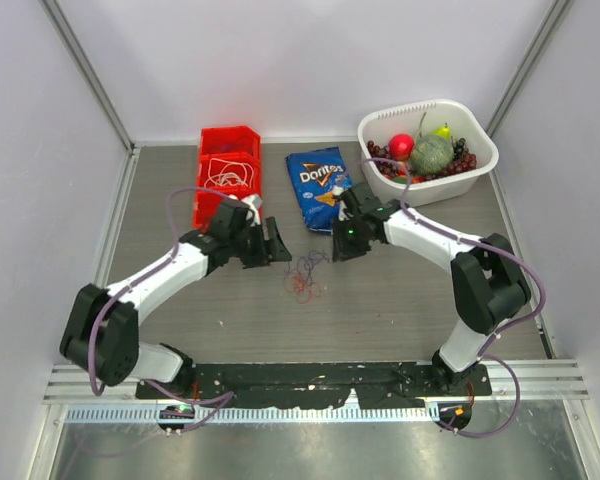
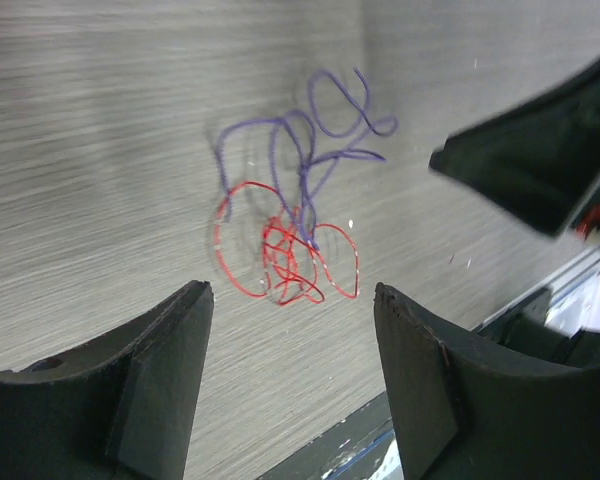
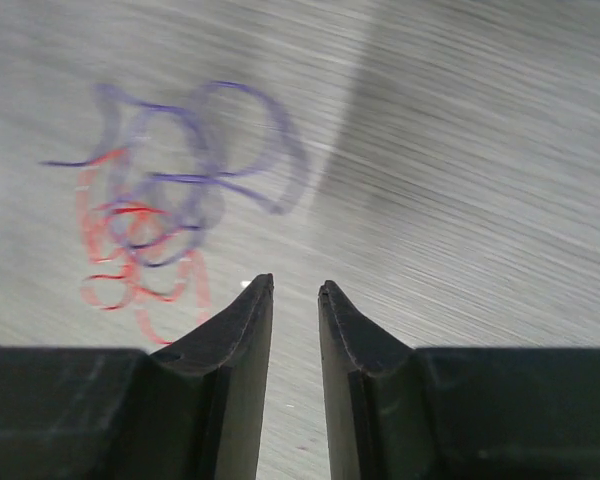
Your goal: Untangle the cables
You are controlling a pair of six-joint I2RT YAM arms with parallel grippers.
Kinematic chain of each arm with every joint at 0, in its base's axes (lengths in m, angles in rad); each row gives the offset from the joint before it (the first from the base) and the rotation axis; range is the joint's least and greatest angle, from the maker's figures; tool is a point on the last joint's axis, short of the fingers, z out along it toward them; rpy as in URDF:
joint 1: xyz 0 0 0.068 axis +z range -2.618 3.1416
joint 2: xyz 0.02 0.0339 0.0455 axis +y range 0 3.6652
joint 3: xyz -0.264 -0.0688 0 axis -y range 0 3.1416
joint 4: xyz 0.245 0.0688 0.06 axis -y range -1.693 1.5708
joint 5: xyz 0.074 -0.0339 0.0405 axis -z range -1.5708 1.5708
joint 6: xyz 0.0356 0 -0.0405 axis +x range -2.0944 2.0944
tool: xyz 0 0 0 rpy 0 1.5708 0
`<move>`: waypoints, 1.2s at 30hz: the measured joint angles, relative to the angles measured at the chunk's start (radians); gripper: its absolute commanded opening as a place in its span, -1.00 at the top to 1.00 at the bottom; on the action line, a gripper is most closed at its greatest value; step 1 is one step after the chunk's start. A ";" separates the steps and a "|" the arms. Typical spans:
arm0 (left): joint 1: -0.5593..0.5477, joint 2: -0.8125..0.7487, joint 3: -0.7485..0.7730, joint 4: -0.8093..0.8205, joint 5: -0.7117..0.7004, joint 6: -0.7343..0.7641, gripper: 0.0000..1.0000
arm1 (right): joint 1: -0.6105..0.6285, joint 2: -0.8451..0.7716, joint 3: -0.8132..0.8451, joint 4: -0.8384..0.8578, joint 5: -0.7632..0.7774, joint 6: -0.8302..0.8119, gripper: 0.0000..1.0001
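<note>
The cables [image 1: 305, 275] lie on the wooden table as a small loose tangle of red and purple-blue wire, between my two grippers. In the left wrist view the red loops [image 2: 285, 255] sit under the purple-blue loops [image 2: 315, 125]. My left gripper [image 1: 277, 245] is partly open and empty; in its own view [image 2: 290, 293] it is just short of the tangle. My right gripper [image 1: 340, 242] is empty, its jaws only a narrow gap apart [image 3: 295, 284], with the tangle [image 3: 150, 215] ahead and to its left. A white wire [image 1: 230, 172] lies coiled in the red bin.
A red bin [image 1: 212, 205] stands at the back left. A blue Doritos bag [image 1: 320, 185] lies behind the tangle. A white basket [image 1: 480, 155] of fruit stands at the back right. My right gripper shows in the left wrist view [image 2: 540, 160].
</note>
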 measured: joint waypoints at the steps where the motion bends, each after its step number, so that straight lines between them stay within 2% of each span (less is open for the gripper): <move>1: -0.031 0.031 0.015 0.000 0.000 0.009 -0.36 | -0.033 -0.009 -0.029 0.003 0.000 0.010 0.33; 4: -0.100 0.116 0.069 -0.001 0.000 0.029 -0.35 | -0.110 -0.037 -0.113 0.000 0.003 0.019 0.30; 7: -0.133 0.208 0.137 -0.007 -0.012 0.047 -0.35 | -0.112 -0.051 -0.158 -0.003 -0.029 0.015 0.21; 11: -0.132 0.314 0.217 -0.029 -0.042 0.065 -0.10 | -0.093 -0.053 -0.161 0.017 -0.100 0.002 0.14; 13: -0.132 0.345 0.237 -0.043 -0.055 0.069 -0.08 | -0.087 -0.054 -0.161 0.031 -0.127 -0.003 0.14; 21: -0.119 0.387 0.246 -0.068 -0.076 0.097 -0.28 | -0.081 -0.016 -0.111 0.087 -0.194 0.019 0.18; 27: -0.086 0.531 0.344 -0.073 -0.049 0.096 -0.31 | -0.080 0.030 -0.072 0.115 -0.210 0.027 0.21; 29: -0.078 0.541 0.363 -0.068 -0.049 0.098 -0.22 | -0.080 0.045 -0.061 0.117 -0.212 0.029 0.21; 34: -0.076 0.563 0.372 -0.059 -0.040 0.097 0.33 | -0.080 0.080 -0.040 0.121 -0.219 0.031 0.21; 36: -0.076 0.568 0.371 -0.056 -0.028 0.096 0.39 | -0.080 0.096 -0.029 0.122 -0.219 0.031 0.21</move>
